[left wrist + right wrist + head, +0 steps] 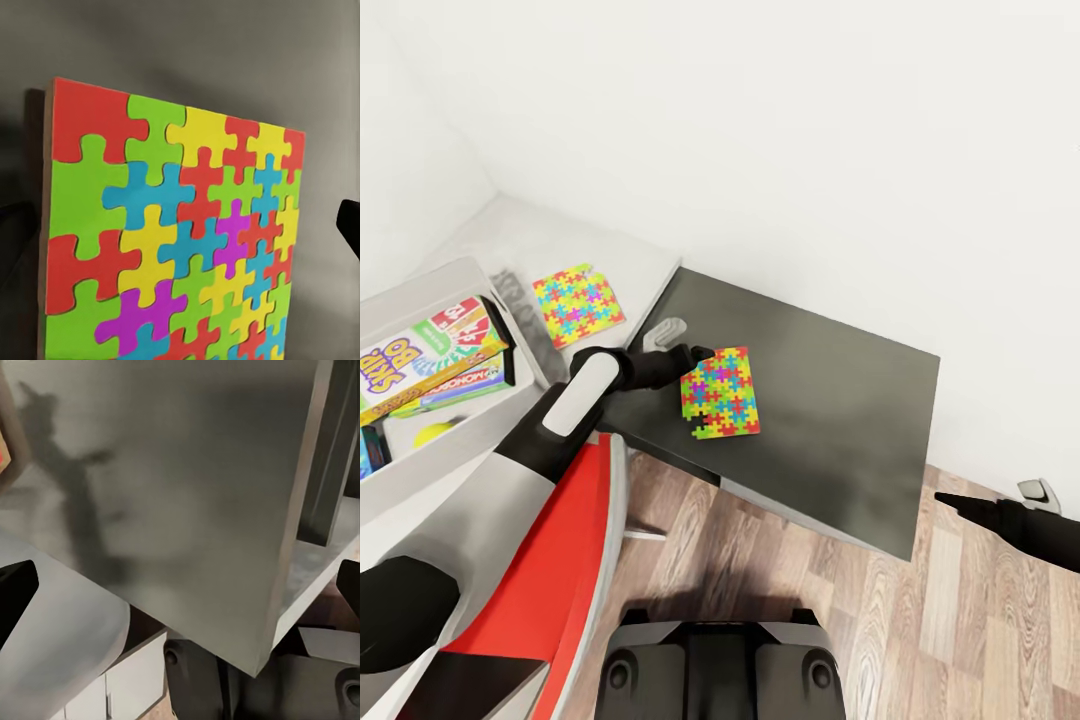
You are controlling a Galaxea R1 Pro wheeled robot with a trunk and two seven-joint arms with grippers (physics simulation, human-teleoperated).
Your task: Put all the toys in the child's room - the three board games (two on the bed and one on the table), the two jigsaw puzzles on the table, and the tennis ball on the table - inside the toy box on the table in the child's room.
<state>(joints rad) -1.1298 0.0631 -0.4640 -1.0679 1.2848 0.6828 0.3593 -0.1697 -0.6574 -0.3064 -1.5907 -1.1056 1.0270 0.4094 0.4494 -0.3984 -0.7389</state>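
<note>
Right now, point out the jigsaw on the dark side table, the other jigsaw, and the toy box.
Jigsaw on the dark side table [721,393]: head view, centre of the sheet.
Other jigsaw [577,304]: head view, middle of the sheet on the pale desk.
Toy box [448,272]: head view, far rim.

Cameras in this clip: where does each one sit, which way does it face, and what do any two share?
Head view: looks down from the head at the dark side table, toy box, both arms and base.
Left wrist view: looks along the jaws at a jigsaw puzzle; dark fingertips at the edges.
Right wrist view: faces the side table's top.
Shared: head and left wrist views show the same puzzle.
</note>
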